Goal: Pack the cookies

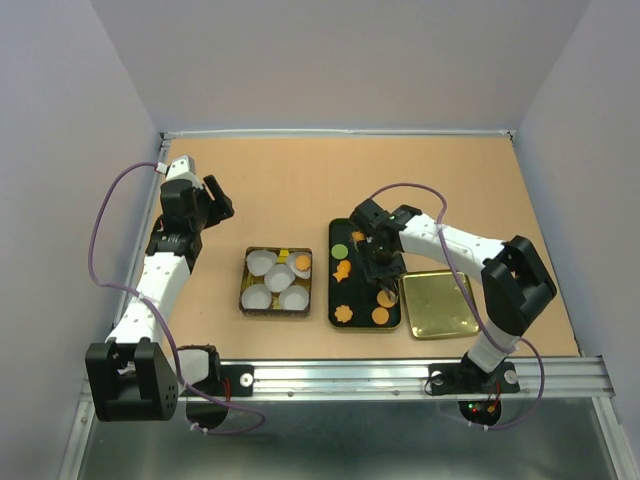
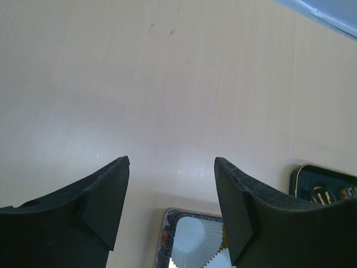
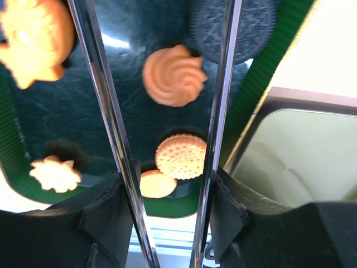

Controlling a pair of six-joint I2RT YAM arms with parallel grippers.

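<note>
The right tool [image 1: 381, 268] is released. Its two long metal blades [image 3: 106, 111] stand apart, gripping nothing, above the dark tray [image 1: 362, 292]. Between the blades lies a swirl cookie [image 3: 174, 75], nearer the right blade than the left, with bare tray showing on its left side. Closer to the tool's base, in the same gap, a round biscuit [image 3: 180, 156] sits just beside the right blade, and a plain disc [image 3: 157, 184] lies just beside that.

Several cookies share the lane, so closing will likely catch only the one at the blades' working part, and the swirl looks the likeliest. It is round, so no axis needs matching; a small sideways shift would centre it.

Outside the blades lie a star-like cookie [image 3: 33, 39], a flower [image 3: 54, 174] and a dark sandwich cookie [image 3: 234, 28]. The gold lid [image 1: 438, 303] lies just right of the tray, and the tin [image 1: 243, 285] of paper cups [image 1: 262, 262] is near its left.

The left tool [image 2: 172, 162] — also released and empty — hovers over bare worktop [image 2: 167, 67] beyond the tin, well apart from the cookies, so the right arm is the nearer.
</note>
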